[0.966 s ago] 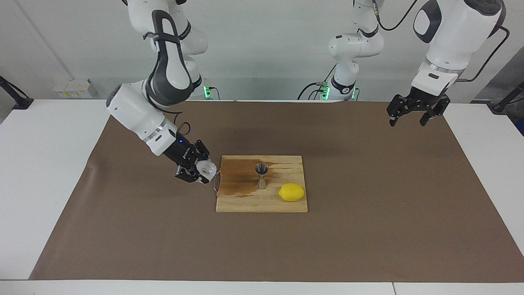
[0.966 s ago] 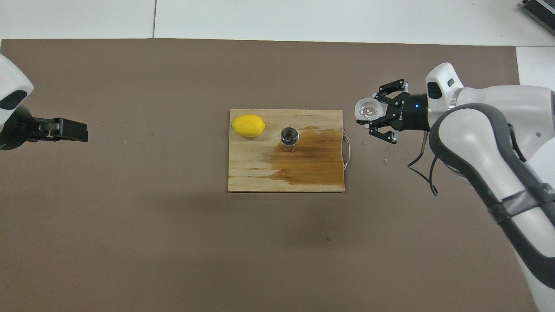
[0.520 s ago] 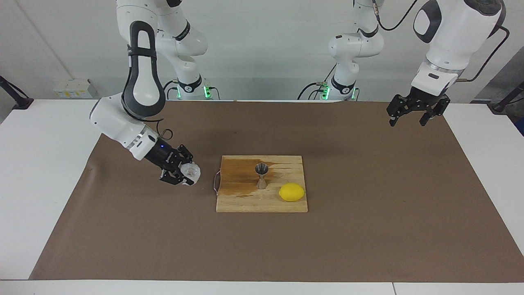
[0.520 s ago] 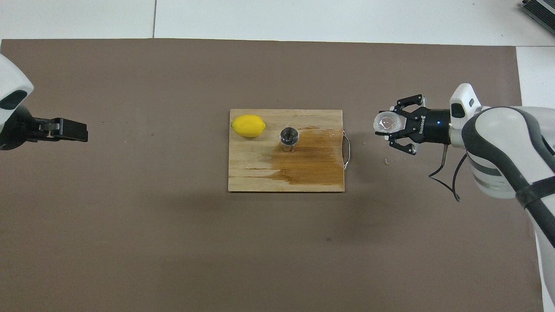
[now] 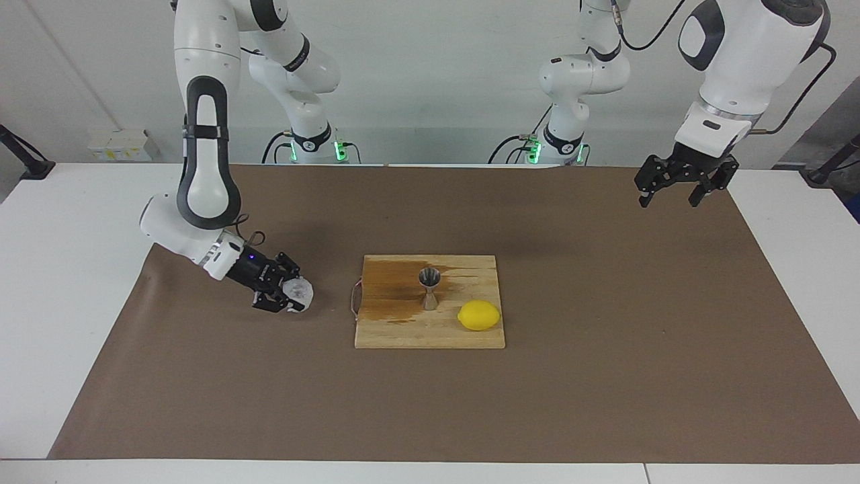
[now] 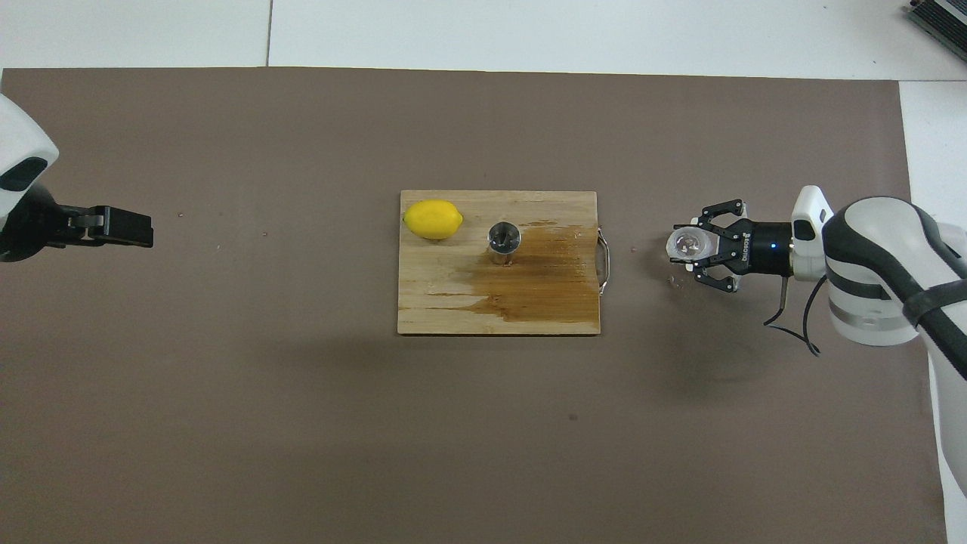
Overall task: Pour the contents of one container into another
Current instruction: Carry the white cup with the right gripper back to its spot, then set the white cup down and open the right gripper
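A small clear whitish cup (image 5: 297, 292) (image 6: 687, 243) sits in my right gripper (image 5: 290, 296) (image 6: 691, 245), which is shut on it low over the brown mat, beside the board toward the right arm's end of the table. The steel hourglass jigger (image 5: 429, 288) (image 6: 504, 239) stands upright on the wooden cutting board (image 5: 430, 333) (image 6: 446, 310), on a dark wet stain. My left gripper (image 5: 677, 187) (image 6: 128, 227) hangs open, high over the mat at the left arm's end, and waits.
A yellow lemon (image 5: 479, 315) (image 6: 432, 219) lies on the board beside the jigger. The board has a metal handle (image 5: 355, 296) (image 6: 603, 261) on the edge facing the cup. A brown mat (image 5: 605, 376) covers the white table.
My right arm has carried the cup away from the board's edge toward the right arm's end and lowered it close to the mat. The left arm has not moved.
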